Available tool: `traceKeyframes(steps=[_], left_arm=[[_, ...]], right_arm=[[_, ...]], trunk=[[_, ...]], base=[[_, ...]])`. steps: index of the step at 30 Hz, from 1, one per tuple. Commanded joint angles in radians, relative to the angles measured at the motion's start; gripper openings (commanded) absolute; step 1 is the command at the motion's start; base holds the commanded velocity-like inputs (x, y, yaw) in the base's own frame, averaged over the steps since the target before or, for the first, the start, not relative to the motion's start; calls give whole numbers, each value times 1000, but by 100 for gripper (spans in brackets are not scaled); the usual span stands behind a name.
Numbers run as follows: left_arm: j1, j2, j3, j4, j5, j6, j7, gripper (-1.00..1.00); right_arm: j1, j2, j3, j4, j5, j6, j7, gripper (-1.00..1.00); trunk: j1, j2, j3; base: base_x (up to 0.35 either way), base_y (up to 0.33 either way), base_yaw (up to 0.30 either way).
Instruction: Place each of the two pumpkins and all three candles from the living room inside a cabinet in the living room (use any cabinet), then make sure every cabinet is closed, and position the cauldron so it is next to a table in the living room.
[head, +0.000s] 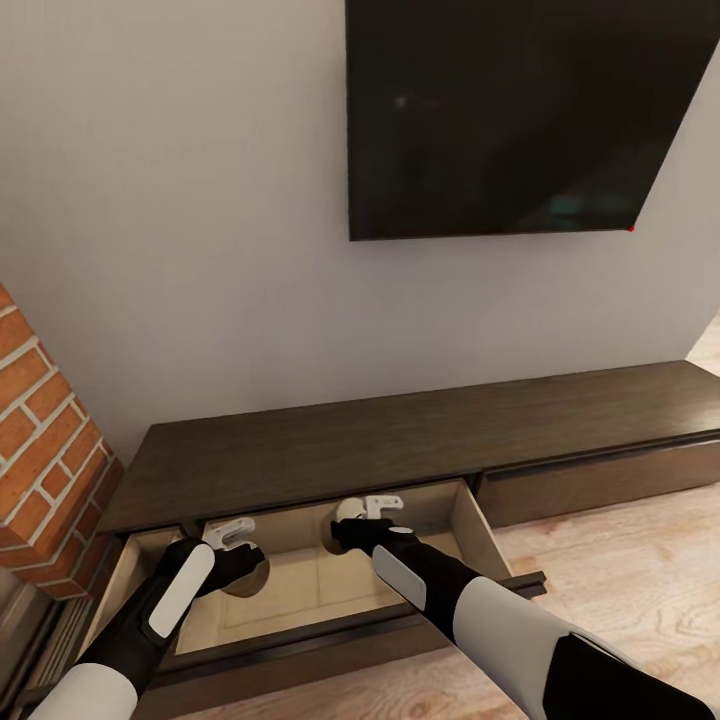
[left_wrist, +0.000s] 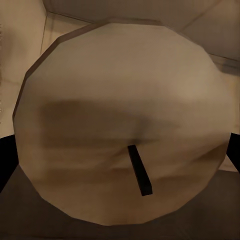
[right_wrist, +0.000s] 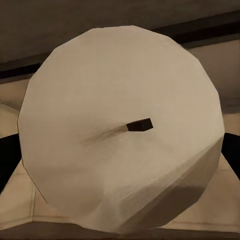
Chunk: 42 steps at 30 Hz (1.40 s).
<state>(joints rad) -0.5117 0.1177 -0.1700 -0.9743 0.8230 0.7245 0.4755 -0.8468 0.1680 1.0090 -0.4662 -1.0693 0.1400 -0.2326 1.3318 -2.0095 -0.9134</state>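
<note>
Open cabinet (head: 330, 455) drawer, two candles (left_wrist: 120, 130) (right_wrist: 120, 130)

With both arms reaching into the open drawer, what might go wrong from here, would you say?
1. Both end effectors, left and right, sit close together in one drawer; they might collide when withdrawing.
2. Each candle could tip or roll on release.
3. Closing the drawer early could trap an arm.

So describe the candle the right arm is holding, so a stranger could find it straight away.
Below the wall-mounted black TV runs a long low dark brown wood cabinet, its left drawer pulled open. Two arms reach into it, each holding a squat pale beige candle. Yours is at the right gripper, nearer the drawer's middle.
</note>
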Motion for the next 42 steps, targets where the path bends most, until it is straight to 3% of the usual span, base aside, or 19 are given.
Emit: traceKeyframes(steps=[1, 8, 10, 17, 42], left_arm=[[-1, 1, -4, -1, 8, 1, 11, -100], [-1, 0, -3, -1, 8, 1, 11, -100], [-1, 0, -3, -1, 8, 1, 11, -100], [-1, 0, -5, -1, 8, 1, 11, -100], [-1, 0, -3, -1, 8, 1, 11, -100]], right_arm=[[-1, -1, 7, 1, -6, 10, -11, -100], [-1, 3, 1, 20, -12, 157, -26, -100], [-1, 5, -1, 20, -16, 172, -67, -100], [-1, 6, -3, 20, -18, 177, -124, -100], [-1, 5, -3, 11, -15, 158, -128, -100]], trunk=[[0, 0, -1], [0, 0, -1], [0, 0, -1], [0, 0, -1], [0, 0, -1]], base=[[7, 4, 0], [44, 37, 0], [8, 7, 0], [5, 1, 0], [49, 0, -9]])
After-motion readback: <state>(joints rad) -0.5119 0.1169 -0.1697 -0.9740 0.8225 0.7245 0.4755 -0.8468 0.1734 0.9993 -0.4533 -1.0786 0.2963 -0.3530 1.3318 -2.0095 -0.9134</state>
